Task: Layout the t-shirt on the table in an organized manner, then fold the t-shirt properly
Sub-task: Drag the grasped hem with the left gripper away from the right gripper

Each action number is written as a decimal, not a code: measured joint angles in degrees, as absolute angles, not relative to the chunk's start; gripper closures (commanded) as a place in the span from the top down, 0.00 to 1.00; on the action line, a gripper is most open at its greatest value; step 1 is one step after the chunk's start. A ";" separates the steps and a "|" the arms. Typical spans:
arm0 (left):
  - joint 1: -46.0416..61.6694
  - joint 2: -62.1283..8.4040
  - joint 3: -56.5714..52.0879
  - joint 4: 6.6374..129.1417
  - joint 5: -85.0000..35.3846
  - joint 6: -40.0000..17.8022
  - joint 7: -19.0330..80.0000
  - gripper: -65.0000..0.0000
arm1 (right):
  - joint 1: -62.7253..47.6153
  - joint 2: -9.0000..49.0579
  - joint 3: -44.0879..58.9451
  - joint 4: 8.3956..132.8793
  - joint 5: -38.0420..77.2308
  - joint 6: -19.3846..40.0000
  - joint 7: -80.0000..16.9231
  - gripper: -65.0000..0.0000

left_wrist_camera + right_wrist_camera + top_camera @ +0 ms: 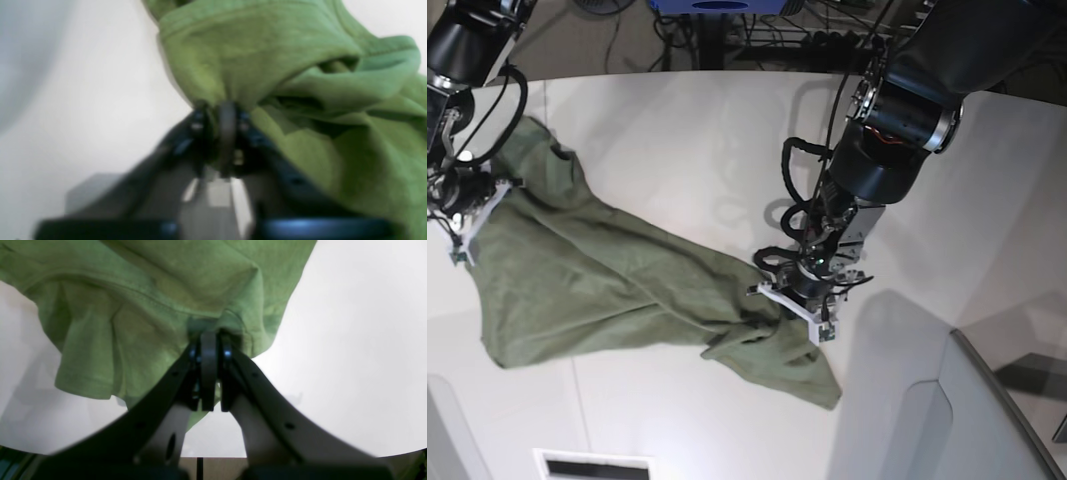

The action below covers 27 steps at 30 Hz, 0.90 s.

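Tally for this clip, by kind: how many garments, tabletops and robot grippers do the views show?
Garments: 1, the wrinkled olive-green cotton t-shirt
Tabletops: 1, the smooth white table
Grippers: 2, the left gripper and the right gripper, both with jaws shut on the shirt fabric
Total: 4

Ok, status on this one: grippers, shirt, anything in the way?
Left gripper shut on the t-shirt. Right gripper shut on it too. Shirt stretched between them, rumpled, unfolded, on the table. Nothing in the way.
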State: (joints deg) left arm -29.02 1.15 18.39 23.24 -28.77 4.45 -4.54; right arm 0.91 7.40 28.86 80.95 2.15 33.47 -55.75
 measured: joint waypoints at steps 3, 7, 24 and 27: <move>-29.02 1.06 18.39 23.64 -28.77 4.47 -4.45 0.00 | 0.91 7.42 28.86 80.95 2.13 33.47 -55.75 0.01; -27.66 -0.25 18.44 30.87 -28.86 7.25 -2.87 0.00 | 0.91 7.40 28.86 80.95 2.13 33.47 -55.75 0.01; -3.62 -11.27 18.48 74.59 -28.97 30.15 15.20 0.00 | 1.23 7.40 28.75 80.95 2.13 33.47 -55.72 0.01; -0.71 -11.49 18.44 78.22 -28.95 33.23 17.61 0.00 | 1.23 7.40 28.75 80.95 2.15 33.47 -55.72 0.01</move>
State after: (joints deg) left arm -0.71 -11.49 18.44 78.22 -28.95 33.23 17.61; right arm 1.23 7.40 28.75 80.95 2.15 33.47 -55.72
